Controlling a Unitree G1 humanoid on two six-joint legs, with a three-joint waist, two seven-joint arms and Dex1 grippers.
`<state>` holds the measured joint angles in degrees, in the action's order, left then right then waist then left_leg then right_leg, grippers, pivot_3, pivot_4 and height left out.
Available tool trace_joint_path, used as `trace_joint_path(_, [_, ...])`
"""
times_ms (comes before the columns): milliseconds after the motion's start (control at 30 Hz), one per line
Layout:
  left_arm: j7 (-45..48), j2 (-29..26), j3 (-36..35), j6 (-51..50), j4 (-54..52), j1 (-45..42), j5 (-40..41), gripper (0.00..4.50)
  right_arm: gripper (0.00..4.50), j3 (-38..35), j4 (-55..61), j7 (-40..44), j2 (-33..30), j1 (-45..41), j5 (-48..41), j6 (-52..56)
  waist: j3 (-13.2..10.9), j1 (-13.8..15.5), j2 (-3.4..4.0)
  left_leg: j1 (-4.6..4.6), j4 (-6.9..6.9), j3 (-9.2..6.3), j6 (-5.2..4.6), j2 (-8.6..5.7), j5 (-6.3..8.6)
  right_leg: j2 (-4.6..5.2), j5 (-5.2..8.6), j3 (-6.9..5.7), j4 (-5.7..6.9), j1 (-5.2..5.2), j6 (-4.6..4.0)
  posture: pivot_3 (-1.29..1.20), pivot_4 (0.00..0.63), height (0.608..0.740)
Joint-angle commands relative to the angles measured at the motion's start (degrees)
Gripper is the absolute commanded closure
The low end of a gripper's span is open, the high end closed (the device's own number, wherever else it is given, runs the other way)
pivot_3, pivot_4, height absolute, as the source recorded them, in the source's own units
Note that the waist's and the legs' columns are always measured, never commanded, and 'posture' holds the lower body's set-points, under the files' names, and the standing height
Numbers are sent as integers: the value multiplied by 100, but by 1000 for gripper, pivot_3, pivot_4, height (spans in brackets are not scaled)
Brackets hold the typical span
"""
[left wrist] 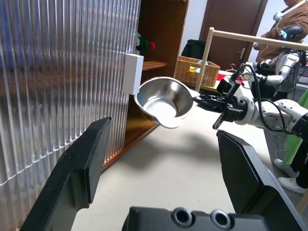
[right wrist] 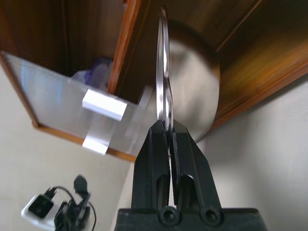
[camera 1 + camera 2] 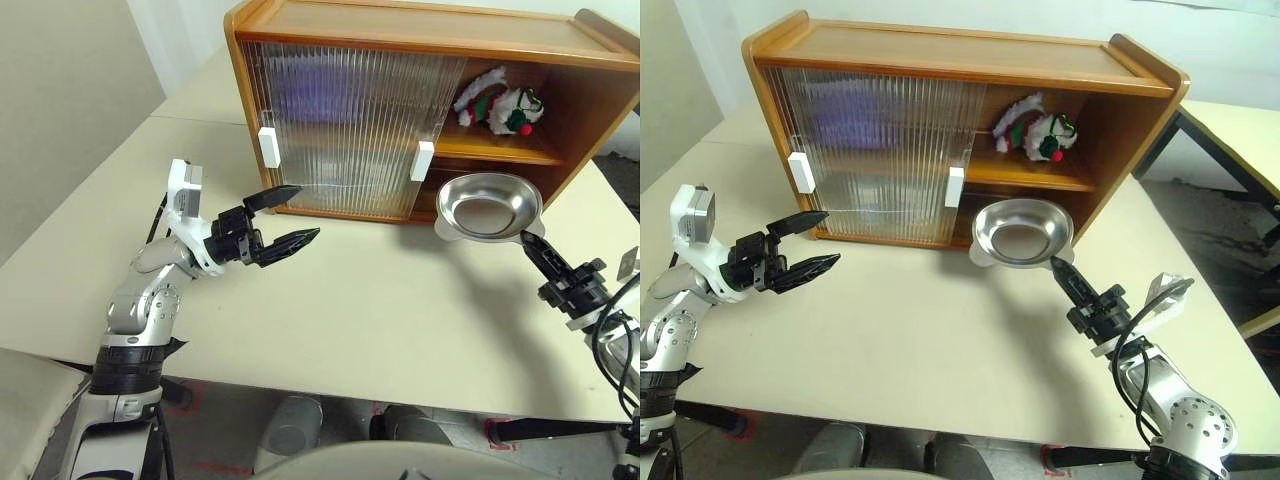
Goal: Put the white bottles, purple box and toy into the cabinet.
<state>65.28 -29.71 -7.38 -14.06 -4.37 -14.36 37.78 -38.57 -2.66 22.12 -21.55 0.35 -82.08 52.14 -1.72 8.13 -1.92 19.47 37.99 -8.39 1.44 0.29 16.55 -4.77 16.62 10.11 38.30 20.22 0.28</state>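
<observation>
White plush bear toy in its red-and-green sweater is seen lying on the inner shelf, in the open right side of the honey-brown wooden cabinet. A purple shape, blurred by the ribbed glass, is made out behind the sliding doors on the left; what it is cannot be told for sure.

At the right gripper, the two black fingers are pressed together on the thin rim of a shiny steel bowl, and the bowl is held up off the cream table, just in front of the cabinet's lower right opening. In the right wrist view the rim is pinched edge-on between the pads.

At the left gripper, the fingers are spread wide apart with nothing between them. It is held above the table, close to the bottom left corner of the cabinet, beside the left white handle. The second white handle sits at the edge of the inner door, near the bowl.
</observation>
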Motion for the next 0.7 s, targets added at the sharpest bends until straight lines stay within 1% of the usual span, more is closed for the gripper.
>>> trace_joint_path(33, [39,-11,64,53,30,8,-91,0,4487,124,-115,-257,174,-242,301,-363,3,-5,5,0,0,-1,0,1,0,-1,-2,0,0,1,4,199,27,740])
trace_joint_path(133, [31,12,96,59,35,-14,-106,0,4487,207,-328,-325,287,-468,608,-641,9,-17,14,-1,0,-5,-1,4,1,-2,-21,1,0,2,28,200,29,740])
trace_joint_path(400, [-40,36,175,30,-18,-63,-105,0,4487,289,-779,-372,478,-940,959,-947,15,-14,25,8,0,-34,-2,9,1,-6,-36,1,0,14,35,201,31,740])
trace_joint_path(467, [-46,28,180,28,-25,-60,-105,0,4487,304,-893,-370,491,-1028,1047,-1009,15,-6,25,9,-1,-42,-2,10,2,-6,-50,1,0,14,12,201,31,740])
trace_joint_path(700, [-77,1,183,-15,-74,-70,-85,0,4487,357,-1294,-420,597,-1472,1346,-1226,15,-1,27,15,-4,-54,0,10,3,-5,-66,3,-1,23,-12,205,36,740])
